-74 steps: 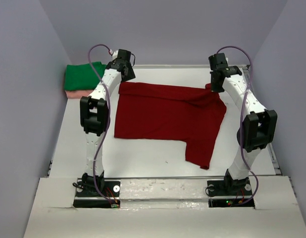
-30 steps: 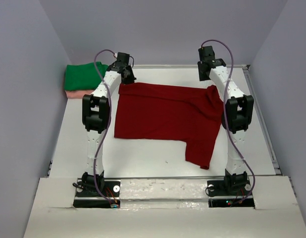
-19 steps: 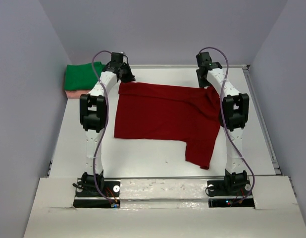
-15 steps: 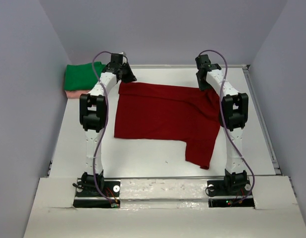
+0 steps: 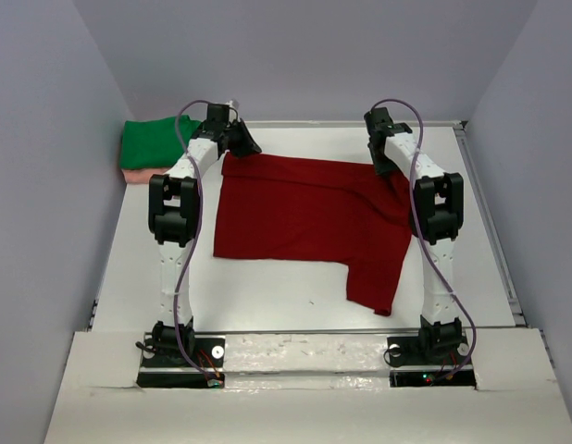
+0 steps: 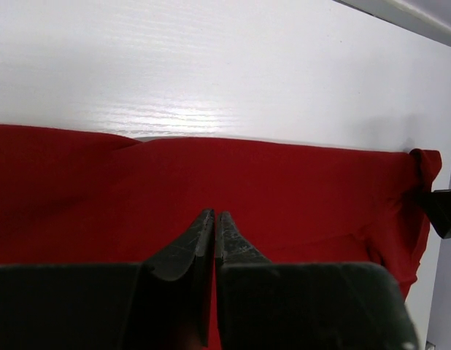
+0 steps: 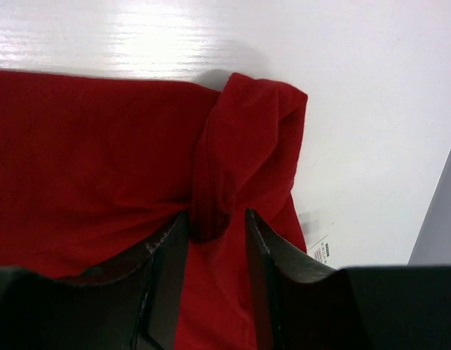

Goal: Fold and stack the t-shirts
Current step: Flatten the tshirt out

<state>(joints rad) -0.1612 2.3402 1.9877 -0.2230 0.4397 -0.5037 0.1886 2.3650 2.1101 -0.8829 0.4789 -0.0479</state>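
A red t-shirt [image 5: 304, 213] lies spread flat mid-table, one sleeve reaching toward the near edge. My left gripper [image 5: 246, 144] hovers at the shirt's far left corner. In the left wrist view its jaws [image 6: 214, 214] are open by only a thin slit over the red cloth [image 6: 298, 182], holding nothing. My right gripper [image 5: 383, 163] is at the far right corner. There its open jaws [image 7: 217, 213] straddle a bunched fold of the red sleeve [image 7: 251, 124]. A folded green t-shirt [image 5: 153, 141] rests on a folded pink one [image 5: 141, 175] at the far left.
The white table [image 5: 267, 296] ends at a back wall and side walls. A metal rail [image 5: 494, 231] runs along the right edge. A small white label [image 7: 320, 251] lies on the table beside the right fingers.
The right arm swung left and down onto the shirt's far right corner. The left fingers edged slightly to the right. The shirt has barely moved.
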